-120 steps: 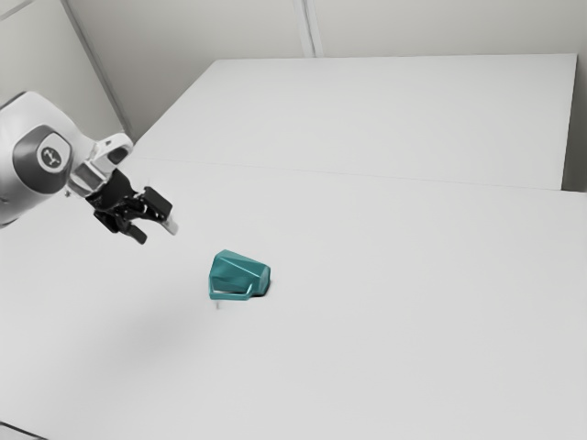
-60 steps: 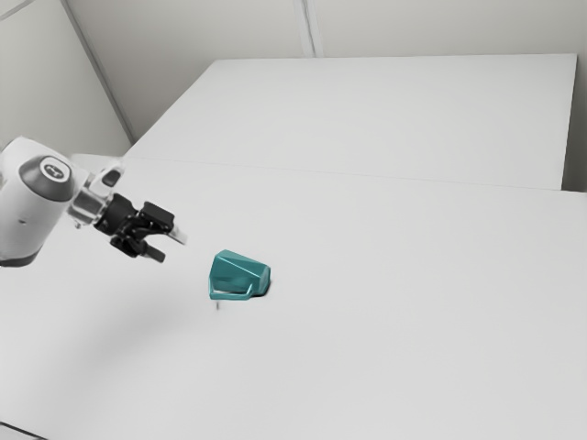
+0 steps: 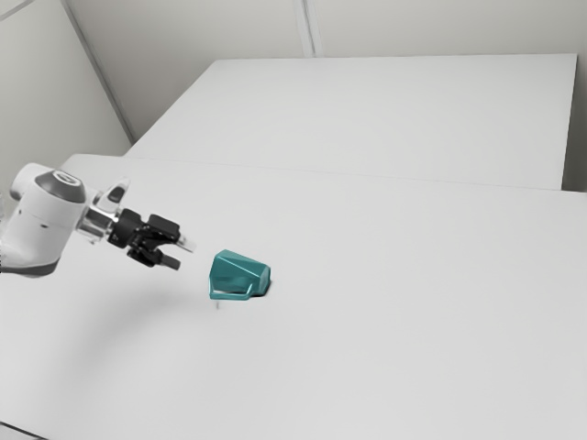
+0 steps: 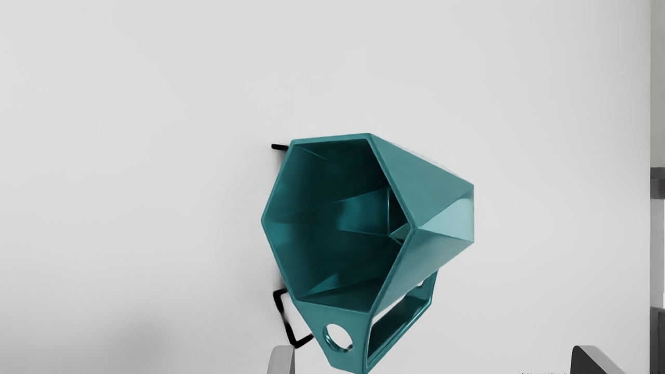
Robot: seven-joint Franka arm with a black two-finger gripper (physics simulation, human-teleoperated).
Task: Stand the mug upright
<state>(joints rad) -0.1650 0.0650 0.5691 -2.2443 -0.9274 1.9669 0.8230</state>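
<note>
On white table [image 3: 413, 339], tipped mug [image 3: 240, 272], wrist view showing inside [image 4: 332, 223].

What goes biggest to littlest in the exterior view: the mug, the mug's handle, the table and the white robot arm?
1. Table
2. White robot arm
3. Mug
4. Mug's handle

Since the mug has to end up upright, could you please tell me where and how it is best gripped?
I would pinch the handle, coming in from the mouth's end: the mug lies on its side, mouth toward the open pincer, and the handle stands out as a slim loop.
</note>
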